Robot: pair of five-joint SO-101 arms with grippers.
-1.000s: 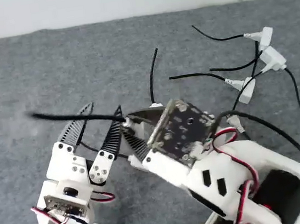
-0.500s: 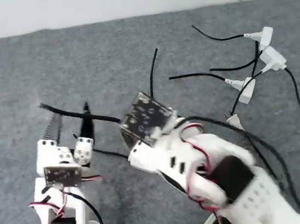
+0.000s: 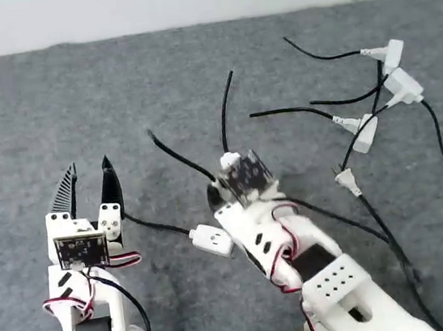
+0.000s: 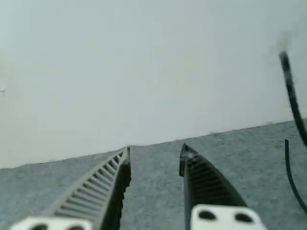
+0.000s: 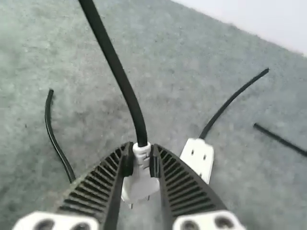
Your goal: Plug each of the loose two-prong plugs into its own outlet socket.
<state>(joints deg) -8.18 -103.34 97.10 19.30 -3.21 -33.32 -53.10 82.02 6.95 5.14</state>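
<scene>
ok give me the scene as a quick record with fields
left gripper: open, empty
right gripper: shut on a white plug, black cord rising from it
socket: on the carpet beside the held plug, not joined
loose plug: lying on the carpet, untouched

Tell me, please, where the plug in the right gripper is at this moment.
In the right wrist view the plug sits clamped in the right gripper, over the grey mat near mid-table, with a white outlet socket lying just beside it.
</scene>
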